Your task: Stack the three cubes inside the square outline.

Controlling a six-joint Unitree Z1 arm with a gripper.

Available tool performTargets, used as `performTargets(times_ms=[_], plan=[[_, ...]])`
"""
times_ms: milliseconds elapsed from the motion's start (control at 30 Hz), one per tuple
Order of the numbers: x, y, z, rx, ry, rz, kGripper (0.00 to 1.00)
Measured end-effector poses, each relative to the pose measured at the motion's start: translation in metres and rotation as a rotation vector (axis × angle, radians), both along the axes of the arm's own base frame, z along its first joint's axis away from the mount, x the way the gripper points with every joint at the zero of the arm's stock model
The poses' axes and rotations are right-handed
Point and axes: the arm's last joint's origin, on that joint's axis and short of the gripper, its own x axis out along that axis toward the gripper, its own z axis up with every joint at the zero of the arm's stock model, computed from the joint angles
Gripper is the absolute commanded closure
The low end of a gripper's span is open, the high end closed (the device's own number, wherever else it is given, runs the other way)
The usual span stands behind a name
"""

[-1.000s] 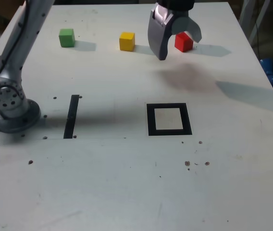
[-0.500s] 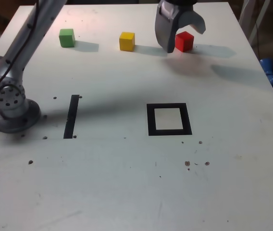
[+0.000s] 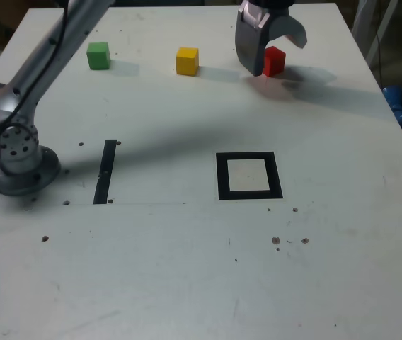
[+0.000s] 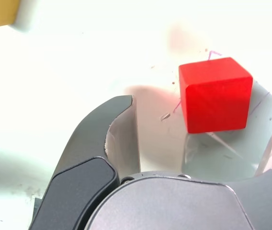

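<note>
Currently reaching for first pick: gripper [image 3: 272, 51] spread wide, nothing held, straddling red cube [image 3: 273, 60] at table's far edge. Yellow [image 3: 187, 60] and green [image 3: 98, 55] sit apart along the same row; outline [image 3: 249, 176] bare. Next: centre cube between jaws, lower, clamp.

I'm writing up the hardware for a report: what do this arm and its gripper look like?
The arm is a slim silver-grey metal limb rising from a round grey base with a ring of bolt holes, with a dark cable running along it. The gripper has two curved, claw-like grey fingers with darker grey covers.
</note>
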Motion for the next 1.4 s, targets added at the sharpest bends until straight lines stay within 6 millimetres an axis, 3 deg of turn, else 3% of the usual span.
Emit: performTargets(times_ms=[300,600,733,1033,1400], plan=[[0.001,0.012,-0.013,-0.025,0.005,0.010,0.07],[0.003,0.016,-0.020,-0.029,0.009,0.014,0.17],[0.004,0.017,-0.020,-0.030,0.011,0.015,0.26],[0.003,0.019,-0.019,0.002,0.023,0.019,0.58],[0.002,0.018,-0.017,0.006,0.037,0.011,0.64]])
